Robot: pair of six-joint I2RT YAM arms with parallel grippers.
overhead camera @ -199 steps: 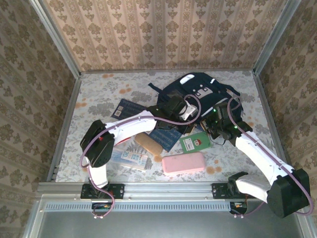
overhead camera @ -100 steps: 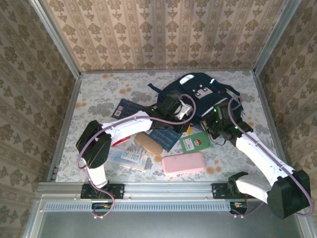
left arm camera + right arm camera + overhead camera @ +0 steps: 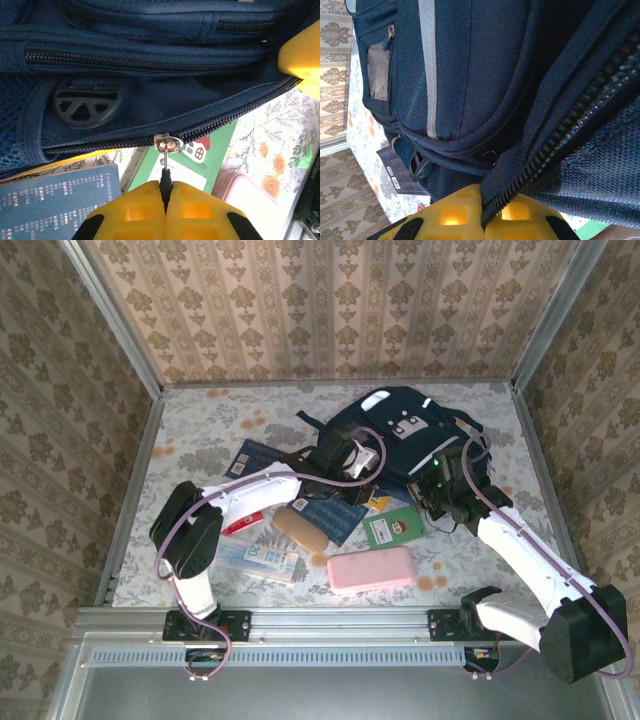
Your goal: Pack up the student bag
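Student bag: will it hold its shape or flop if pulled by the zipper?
Probably floppy: the student bag is soft fabric that creases where the right gripper pinches its zipper edge. Likely to slide along if the left gripper, shut on the zipper pull, tugs; it looks slack, so probably light.

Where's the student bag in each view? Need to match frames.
Top external: student bag, far centre-right.
Left wrist: student bag across the upper half, zipper along its lower edge.
Right wrist: student bag across most of the picture, white stripe upper left.
Shared landmark: floral table cover beside it in all three.
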